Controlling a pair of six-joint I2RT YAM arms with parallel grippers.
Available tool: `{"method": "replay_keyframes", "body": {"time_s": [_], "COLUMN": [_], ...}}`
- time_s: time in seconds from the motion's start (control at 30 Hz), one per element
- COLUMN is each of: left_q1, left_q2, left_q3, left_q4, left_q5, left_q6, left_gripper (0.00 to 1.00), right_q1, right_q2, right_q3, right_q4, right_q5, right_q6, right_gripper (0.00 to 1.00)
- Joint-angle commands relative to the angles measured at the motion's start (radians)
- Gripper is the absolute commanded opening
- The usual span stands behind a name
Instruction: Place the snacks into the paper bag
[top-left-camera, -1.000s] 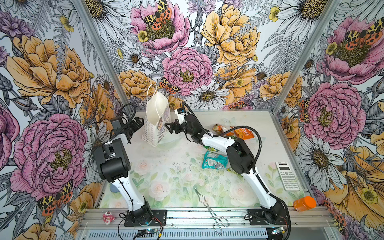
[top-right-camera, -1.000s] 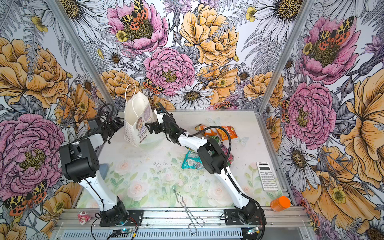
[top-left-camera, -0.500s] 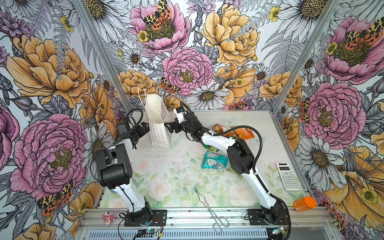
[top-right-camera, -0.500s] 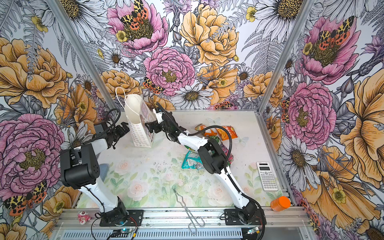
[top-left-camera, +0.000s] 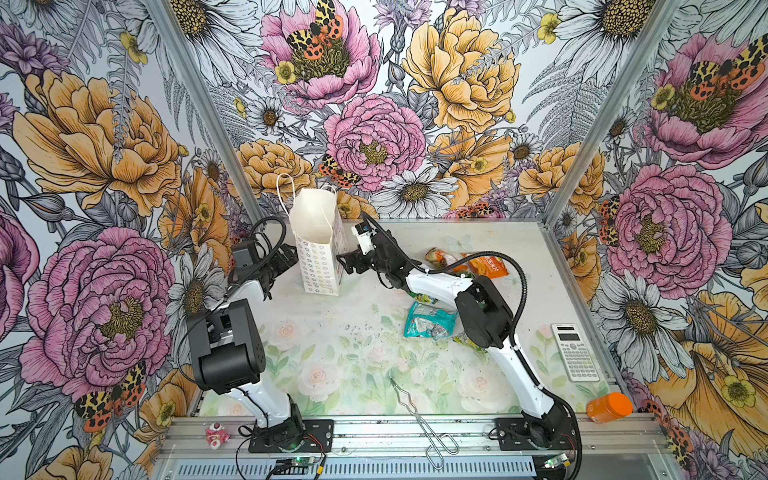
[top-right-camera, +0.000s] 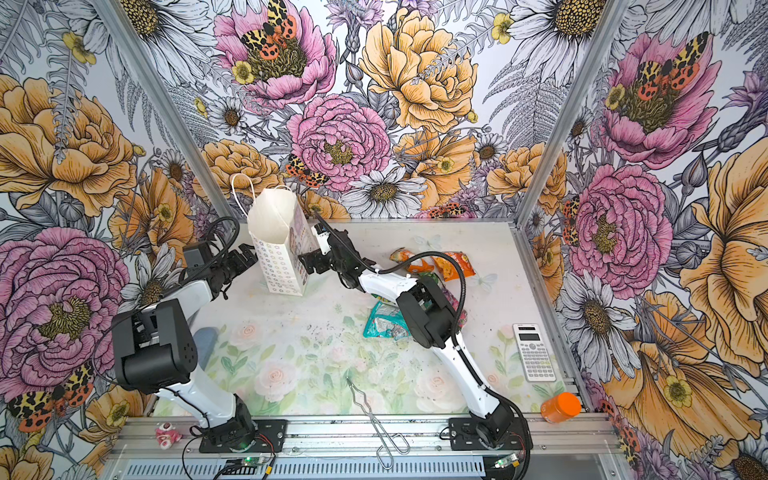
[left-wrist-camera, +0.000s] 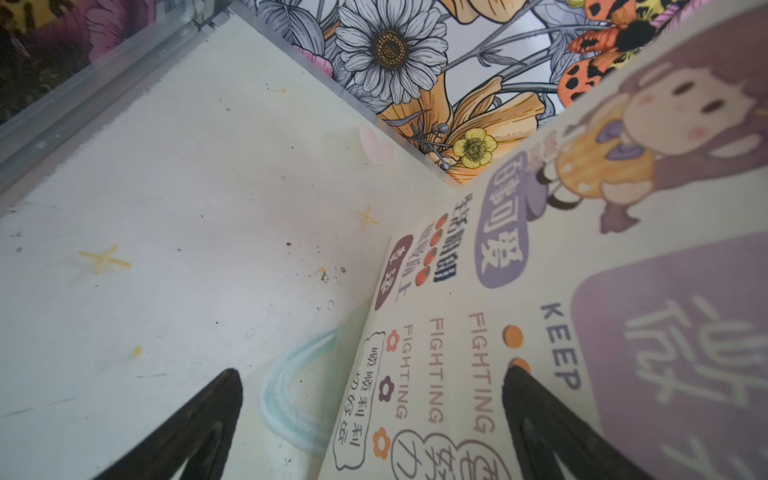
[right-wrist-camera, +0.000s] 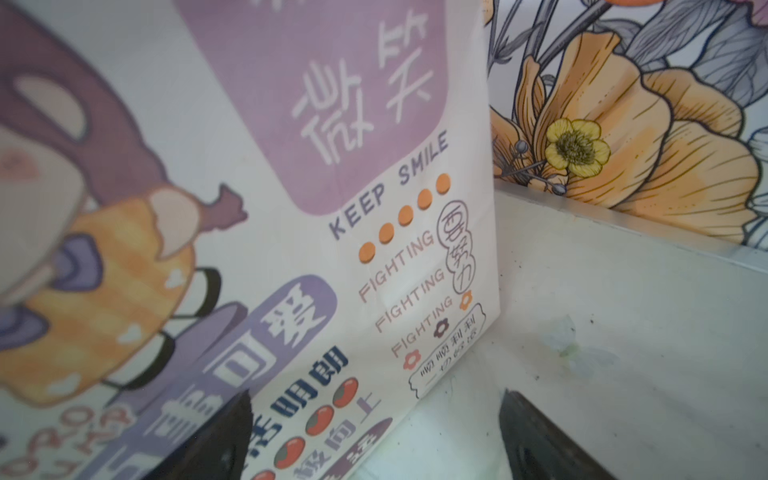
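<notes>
We see a white upright paper bag (top-left-camera: 318, 257) with white cord handles. It stands open-mouthed on the pale floral table (top-left-camera: 332, 353), close to the flowered back wall (top-left-camera: 374, 124). Coloured flower outlines cover the bag's narrow side in both top views (top-right-camera: 279, 266). The wrist views show a cartoon girl, purple panels and the words KEEP SMILE and FIGHTING on its broad faces (left-wrist-camera: 540, 291) (right-wrist-camera: 291, 208). The 2 arms flank the bag. The left gripper (top-left-camera: 291, 257) sits just beside the bag's left face with its 2 black fingers spread wide and nothing between them but the bag's lower corner edge (left-wrist-camera: 370, 374); we cannot tell whether a finger touches the paper. The right gripper (top-left-camera: 345, 264) sits just beside the bag's right face, likewise spread wide and empty (right-wrist-camera: 374, 395). The snacks lie on the table to the right of the bag, well apart from it: a crinkly teal packet (top-left-camera: 428, 326), a flat orange packet (top-left-camera: 486, 266) and a rounder orange-and-green packet (top-left-camera: 440, 257), with others partly hidden under the right arm. Further right of the bag lies a white calculator (top-left-camera: 575, 351), and beyond it an orange bottle (top-left-camera: 609, 407) stands upright. In front of the bag, at the table's near edge, lie wire tongs (top-left-camera: 419, 415) and a small pink-and-white toy (top-left-camera: 217, 434).
</notes>
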Motion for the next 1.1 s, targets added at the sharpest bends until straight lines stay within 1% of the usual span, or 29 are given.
{"method": "replay_keyframes", "body": {"time_s": [0.0, 0.1, 0.27, 0.47, 0.63, 0.73, 0.87, 1.07], "left_q1": [0.013, 0.013, 0.012, 0.002, -0.018, -0.045, -0.082, -0.099], "left_q2": [0.025, 0.054, 0.098, 0.201, 0.249, 0.245, 0.212, 0.152], "left_q3": [0.065, 0.089, 0.114, 0.182, 0.192, 0.177, 0.131, 0.043], "left_q4": [0.0, 0.044, 0.12, 0.194, 0.284, 0.293, 0.294, 0.295], "left_q5": [-0.033, 0.0, -0.014, 0.017, 0.097, 0.12, 0.102, 0.072], "left_q6": [0.032, 0.024, 0.007, 0.003, -0.026, -0.026, -0.009, -0.015], "left_gripper": [0.99, 0.99, 0.99, 0.99, 0.99, 0.99, 0.99, 0.99], "right_q1": [-0.021, -0.032, -0.043, -0.051, -0.054, -0.056, -0.057, -0.057], "right_q2": [-0.092, -0.105, -0.105, -0.098, -0.1, -0.101, -0.103, -0.106], "right_q3": [-0.047, -0.069, -0.08, -0.072, -0.073, -0.076, -0.076, -0.078], "right_q4": [0.039, 0.042, 0.044, 0.044, 0.042, 0.041, 0.041, 0.04], "right_q5": [0.031, 0.035, 0.043, 0.04, 0.043, 0.046, 0.047, 0.043], "right_q6": [-0.019, -0.019, -0.018, -0.017, -0.017, -0.017, -0.017, -0.023], "right_gripper": [0.94, 0.95, 0.95, 0.95, 0.95, 0.95, 0.95, 0.94]}}
